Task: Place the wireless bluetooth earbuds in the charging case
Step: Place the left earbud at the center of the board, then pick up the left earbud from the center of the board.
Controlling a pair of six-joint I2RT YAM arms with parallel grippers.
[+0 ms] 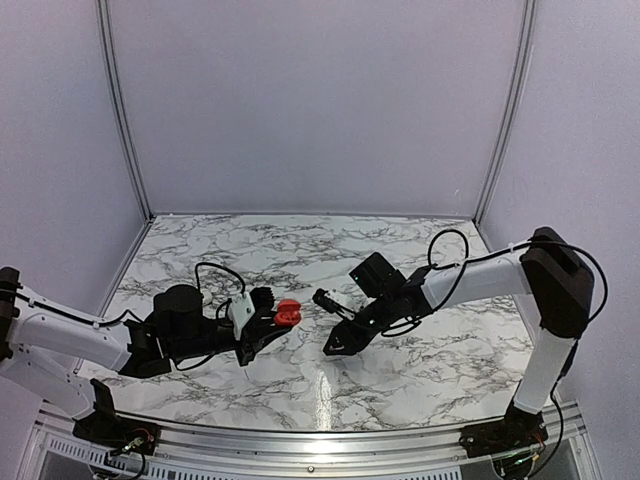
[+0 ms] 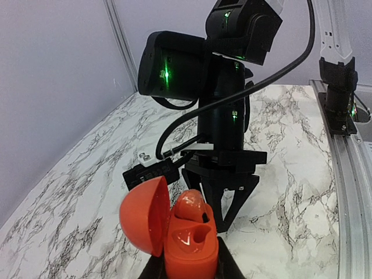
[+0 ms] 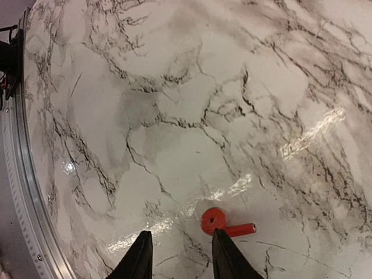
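The charging case (image 2: 187, 251) is red, with its lid (image 2: 144, 216) hinged open to the left. My left gripper (image 2: 189, 272) is shut on the case body and holds it above the marble. One red earbud (image 2: 192, 206) sits in the far socket; the near socket (image 2: 201, 235) is bare. From above the case (image 1: 288, 313) shows at the left gripper (image 1: 272, 322). A second earbud (image 3: 224, 224) lies flat on the table, touching or just beyond the right fingertip of my right gripper (image 3: 181, 233). That gripper is open and empty. It stands just beyond the case (image 2: 224, 200) and to its right (image 1: 334, 347).
The marble tabletop (image 1: 300, 250) is walled by pale panels at the back and sides. An aluminium rail (image 3: 23, 192) runs along the near edge. The right arm's base (image 2: 340, 93) stands on that rail. Cables loop off both arms (image 1: 215, 270).
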